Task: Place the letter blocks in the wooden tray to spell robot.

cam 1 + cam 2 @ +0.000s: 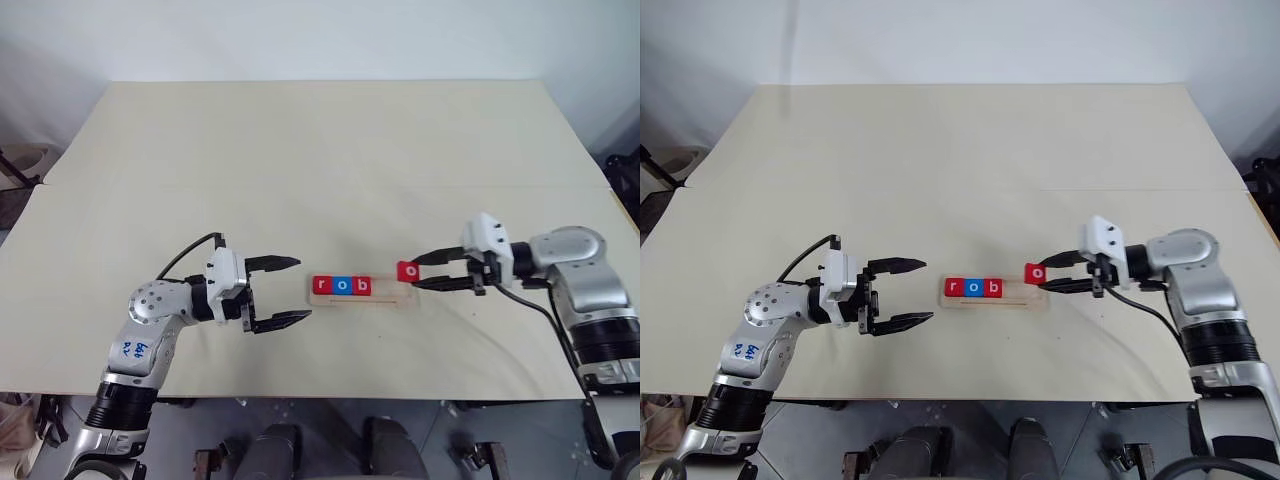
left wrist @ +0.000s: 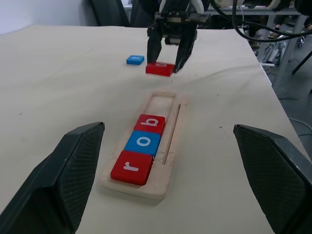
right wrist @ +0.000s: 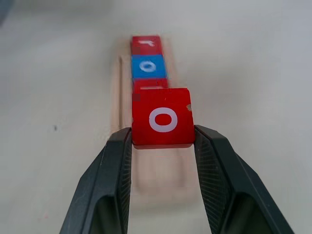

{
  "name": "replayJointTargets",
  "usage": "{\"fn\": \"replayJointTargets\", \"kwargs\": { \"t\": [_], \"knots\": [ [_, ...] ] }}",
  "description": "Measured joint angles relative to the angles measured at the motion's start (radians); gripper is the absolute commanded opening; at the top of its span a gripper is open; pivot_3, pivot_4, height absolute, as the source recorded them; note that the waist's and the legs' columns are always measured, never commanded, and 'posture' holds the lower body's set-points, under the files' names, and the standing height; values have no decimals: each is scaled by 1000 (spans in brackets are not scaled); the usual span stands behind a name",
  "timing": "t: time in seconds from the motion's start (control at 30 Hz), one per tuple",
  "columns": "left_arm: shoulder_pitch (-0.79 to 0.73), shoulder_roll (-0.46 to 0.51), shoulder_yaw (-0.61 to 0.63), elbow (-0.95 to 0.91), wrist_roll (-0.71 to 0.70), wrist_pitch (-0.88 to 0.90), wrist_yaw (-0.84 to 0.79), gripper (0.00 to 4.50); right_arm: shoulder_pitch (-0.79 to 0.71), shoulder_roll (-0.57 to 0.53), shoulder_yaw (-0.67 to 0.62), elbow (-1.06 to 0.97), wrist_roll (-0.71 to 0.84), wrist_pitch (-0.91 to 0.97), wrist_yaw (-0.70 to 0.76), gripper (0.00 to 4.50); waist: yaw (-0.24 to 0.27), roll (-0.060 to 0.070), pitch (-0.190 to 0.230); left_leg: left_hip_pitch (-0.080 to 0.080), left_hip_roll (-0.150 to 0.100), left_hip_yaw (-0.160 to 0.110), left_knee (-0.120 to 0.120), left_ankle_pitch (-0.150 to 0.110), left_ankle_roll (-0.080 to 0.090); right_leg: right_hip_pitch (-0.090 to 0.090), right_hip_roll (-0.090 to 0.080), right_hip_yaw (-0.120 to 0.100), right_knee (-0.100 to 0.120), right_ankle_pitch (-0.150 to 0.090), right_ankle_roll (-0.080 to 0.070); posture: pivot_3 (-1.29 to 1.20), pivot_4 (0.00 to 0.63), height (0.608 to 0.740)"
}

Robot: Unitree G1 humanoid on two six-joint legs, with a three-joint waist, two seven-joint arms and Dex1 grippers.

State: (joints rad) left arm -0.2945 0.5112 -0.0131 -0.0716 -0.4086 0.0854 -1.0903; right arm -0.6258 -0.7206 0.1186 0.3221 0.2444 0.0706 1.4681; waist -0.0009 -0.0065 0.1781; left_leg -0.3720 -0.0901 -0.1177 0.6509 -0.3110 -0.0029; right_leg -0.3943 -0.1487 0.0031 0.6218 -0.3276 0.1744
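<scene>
The wooden tray (image 1: pixel 388 294) lies on the table between my two grippers. In its left part sit three letter blocks in a row: red r (image 1: pixel 322 285), blue o (image 1: pixel 342 285) and red b (image 1: pixel 363 286). My right gripper (image 1: pixel 420 272) is shut on a red o block (image 3: pixel 162 117), held just above the tray's bare right end. In the left wrist view a blue letter block (image 2: pixel 135 59) lies flat on the table beyond the tray, beside the right gripper; its letter cannot be read. Left of the tray, my left gripper (image 1: pixel 290 292) stands open, holding nothing.
The tan tabletop (image 1: pixel 320 170) stretches far behind the tray. Its front edge (image 1: pixel 320 396) runs close below both arms.
</scene>
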Motion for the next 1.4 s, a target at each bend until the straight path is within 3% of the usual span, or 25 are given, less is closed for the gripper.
{"fn": "replayJointTargets", "kwargs": {
  "t": [0.47,0.5,0.73,0.77,0.97,1.2,1.3,1.4],
  "knots": [
    [35,-1,3,-39,0,0,45,4500,-63,71,67,173,-88,-100,-19,1454,-3,0,0,-1,0,0,0,0,0,-1,0,0,1,0,0,0,150,740],
    [37,-1,3,-39,0,0,47,4500,-66,72,68,179,-88,-103,-18,2200,-3,0,0,-1,0,0,0,0,0,-1,0,0,1,0,0,0,150,740],
    [38,0,3,-39,0,0,52,4500,-71,79,70,190,-85,-100,-10,4443,-2,0,0,-1,0,0,0,0,0,-1,0,0,1,0,0,0,150,740],
    [38,0,3,-39,0,0,52,4500,-71,79,68,189,-81,-94,-11,4481,-2,0,0,-1,0,0,0,0,0,-1,0,0,1,0,0,0,150,740],
    [35,0,3,-39,0,0,51,4500,-46,50,2,127,-30,-86,-20,4481,-1,0,0,-1,0,0,0,0,0,-1,0,0,0,0,0,0,150,740],
    [28,-2,2,-33,0,-4,48,4500,207,-71,-179,-39,51,-23,-86,4481,20,0,0,-1,0,-1,0,0,0,0,0,-1,0,0,0,0,150,740],
    [25,-2,1,-28,0,-5,40,4500,341,-97,-263,-76,78,-18,-121,3887,24,0,0,-1,-1,1,1,0,0,0,0,0,0,0,0,0,150,740],
    [16,-6,-4,-21,0,-6,28,4500,467,-97,-368,-125,113,-16,-178,2916,25,0,0,0,0,1,1,0,0,0,0,0,0,0,0,0,150,740]
  ]
}}
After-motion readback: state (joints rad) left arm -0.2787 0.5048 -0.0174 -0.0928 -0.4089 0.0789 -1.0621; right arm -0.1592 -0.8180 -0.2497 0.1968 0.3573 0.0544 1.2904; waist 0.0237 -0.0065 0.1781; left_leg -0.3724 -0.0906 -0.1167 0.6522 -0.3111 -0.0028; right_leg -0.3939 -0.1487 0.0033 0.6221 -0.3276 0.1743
